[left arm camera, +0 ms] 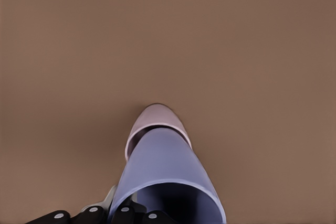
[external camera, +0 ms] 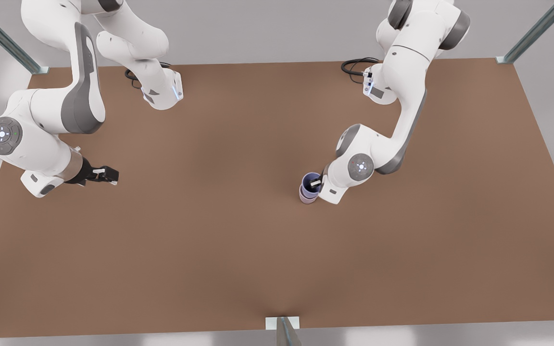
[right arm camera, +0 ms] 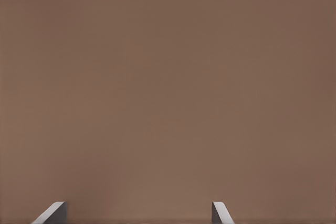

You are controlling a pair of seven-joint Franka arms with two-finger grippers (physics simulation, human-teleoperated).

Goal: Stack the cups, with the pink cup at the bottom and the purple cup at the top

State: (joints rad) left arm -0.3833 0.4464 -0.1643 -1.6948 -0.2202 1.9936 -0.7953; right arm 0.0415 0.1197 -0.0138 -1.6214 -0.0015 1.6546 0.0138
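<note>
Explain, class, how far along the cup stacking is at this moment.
Done: the purple cup already sits nested in the pink cup, pink underneath. In hand: the left gripper grips the purple cup's rim, one finger inside it. Left: let go and lift away. The right gripper waits open over bare table on the front view's left.

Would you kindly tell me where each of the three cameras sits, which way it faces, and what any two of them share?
Front view: high above, looking down on the brown table, both white arms and the stacked cups.
Left wrist view: rides the left claw, looking down the bluish-purple tapered cup nested in the pale pink-mauve tapered cup; black claw parts show.
Right wrist view: rides the waiting right claw, facing bare table; two grey fingertips stand apart.
Shared: front and left wrist views both show the cups.
</note>
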